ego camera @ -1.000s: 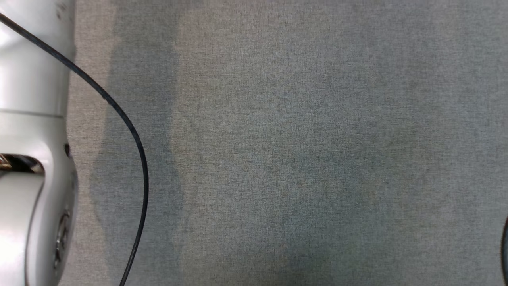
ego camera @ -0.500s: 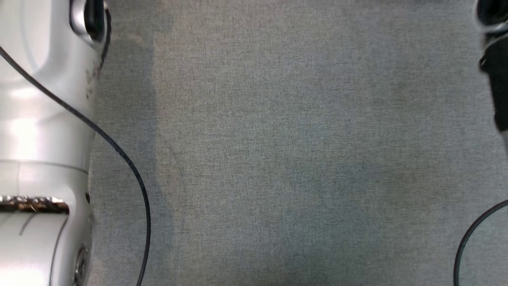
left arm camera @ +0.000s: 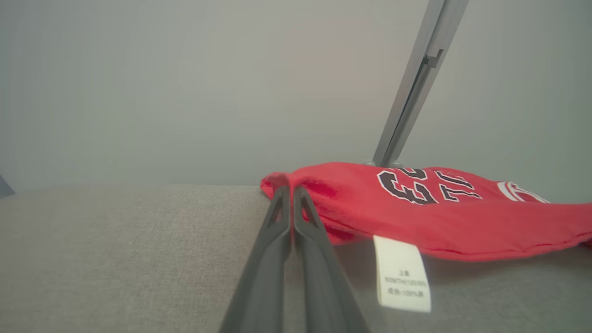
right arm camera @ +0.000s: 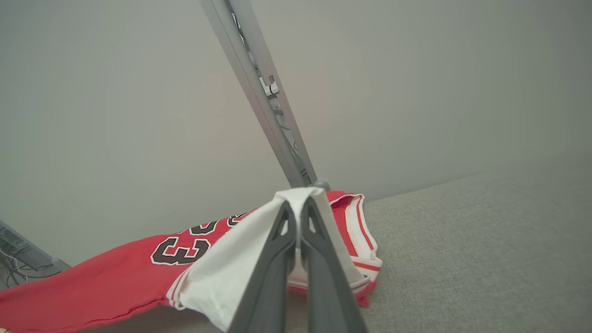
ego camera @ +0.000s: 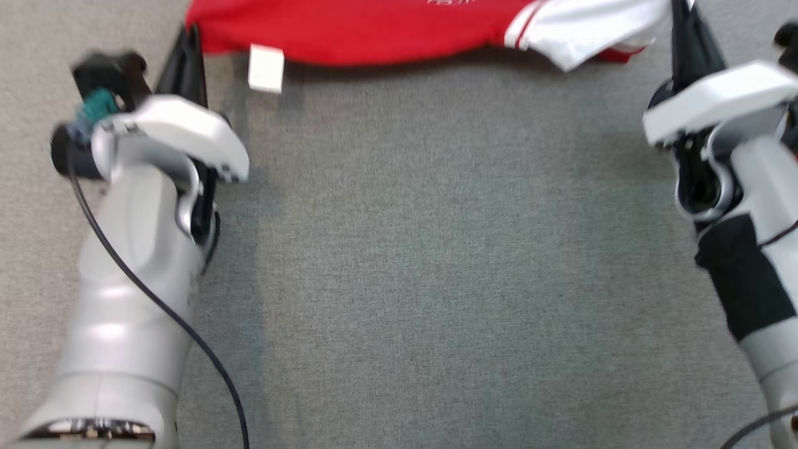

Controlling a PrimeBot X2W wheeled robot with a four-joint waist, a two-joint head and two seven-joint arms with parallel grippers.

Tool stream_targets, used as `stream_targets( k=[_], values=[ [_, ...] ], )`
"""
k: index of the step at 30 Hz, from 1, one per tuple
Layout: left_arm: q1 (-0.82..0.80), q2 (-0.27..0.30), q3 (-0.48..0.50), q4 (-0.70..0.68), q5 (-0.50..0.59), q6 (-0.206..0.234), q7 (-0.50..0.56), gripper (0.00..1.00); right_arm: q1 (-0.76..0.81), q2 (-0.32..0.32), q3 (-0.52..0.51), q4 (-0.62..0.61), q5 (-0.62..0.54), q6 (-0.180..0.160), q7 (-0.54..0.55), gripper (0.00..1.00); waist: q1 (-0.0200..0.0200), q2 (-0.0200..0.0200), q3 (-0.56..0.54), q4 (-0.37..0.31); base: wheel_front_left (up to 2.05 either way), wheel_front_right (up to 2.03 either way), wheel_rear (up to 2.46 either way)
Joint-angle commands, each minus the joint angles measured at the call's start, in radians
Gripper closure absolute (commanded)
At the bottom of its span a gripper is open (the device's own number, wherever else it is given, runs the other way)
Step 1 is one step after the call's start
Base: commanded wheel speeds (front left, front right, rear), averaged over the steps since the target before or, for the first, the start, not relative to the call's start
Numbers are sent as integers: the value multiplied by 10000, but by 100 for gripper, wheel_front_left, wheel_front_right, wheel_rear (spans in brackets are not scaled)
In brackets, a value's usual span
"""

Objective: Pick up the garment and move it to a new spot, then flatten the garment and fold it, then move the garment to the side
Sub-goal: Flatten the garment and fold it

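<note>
Nearest, grey woven cloth (ego camera: pixel 436 280) covers the whole work surface and lies flat through the middle of the head view. At 8 o'clock there the pale left arm (ego camera: pixel 112 349) rises, with a black cable (ego camera: pixel 240 424) trailing off it; at 3 o'clock stands the right arm (ego camera: pixel 754 174). Farther out, the left gripper (left arm camera: pixel 290 188) has its fingers pressed together on a red corner of the garment (ego camera: pixel 374 28). The right gripper (right arm camera: pixel 299 203) is clamped on the garment's white sleeve, which drapes over the fingers. The garment hangs stretched between them at 12 o'clock, its lower edge raised off the cloth with a shadow under it. A white tag (left arm camera: pixel 402 273) dangles from the hem just beside the left gripper; its small print is too fine to read. A black, white-edged "23" shows on the red front, and the letters beside it are unclear. Behind, a grey metal post (left arm camera: pixel 416 83) slants up against a plain pale wall (left arm camera: pixel 162 92). Half a second ago the head view held mostly cloth, left arm and cable; the camera has since moved, bringing in the garment and both grippers.
</note>
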State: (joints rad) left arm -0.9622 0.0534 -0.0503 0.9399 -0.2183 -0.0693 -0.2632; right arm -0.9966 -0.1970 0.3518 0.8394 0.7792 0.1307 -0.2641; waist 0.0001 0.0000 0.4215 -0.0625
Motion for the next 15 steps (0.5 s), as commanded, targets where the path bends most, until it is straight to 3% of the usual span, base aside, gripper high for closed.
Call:
stream_targets(
  k=[1, 15],
  values=[
    [546, 19, -115, -13, 220, -86, -13, 100, 576, -23, 115, -47, 145, 2, -7, 100, -1, 0, -713, -60, 0, 0, 0],
    [3638, 307, -551, -622, 1351, 100, -13, 100, 3219, -238, 931, 6, 1639, 2, -6, 100, -1, 0, -2499, -307, 0, 0, 0]
  ],
)
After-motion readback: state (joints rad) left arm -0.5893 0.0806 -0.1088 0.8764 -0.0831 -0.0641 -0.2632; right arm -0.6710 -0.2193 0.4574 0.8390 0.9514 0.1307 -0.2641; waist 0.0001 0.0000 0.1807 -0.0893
